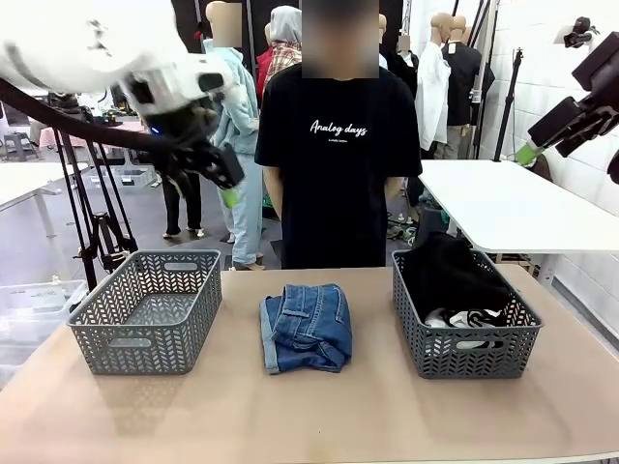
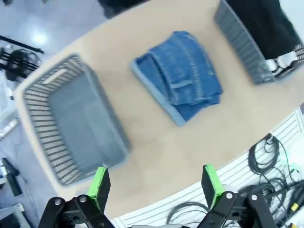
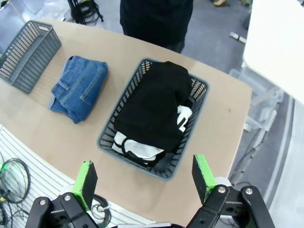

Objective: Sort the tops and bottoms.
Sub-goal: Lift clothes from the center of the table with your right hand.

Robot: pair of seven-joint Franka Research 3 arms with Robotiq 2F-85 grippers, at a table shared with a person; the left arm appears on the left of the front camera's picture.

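Folded blue denim jeans (image 1: pixel 306 327) lie on the table between two grey baskets; they show too as the jeans (image 2: pixel 180 76) and the jeans (image 3: pixel 78 88). The right basket (image 1: pixel 464 353) holds black tops (image 1: pixel 450 275) over a white top with black edging (image 1: pixel 462 317); from above, the black top (image 3: pixel 152 102) covers most of the white one (image 3: pixel 137 148). My left gripper (image 1: pixel 224 179) hangs open high above the left basket, fingers (image 2: pixel 99 183) wide apart. My right gripper (image 1: pixel 542 140) is raised at the far right, its jaws open, its green fingers (image 3: pixel 202 171) set wide.
The left basket (image 1: pixel 145 309) has nothing in it (image 2: pixel 78 118). A person in a black lettered T-shirt (image 1: pixel 334 164) stands at the table's far edge. A white table (image 1: pixel 503 203) is behind on the right. Cables (image 2: pixel 266 156) lie below the near edge.
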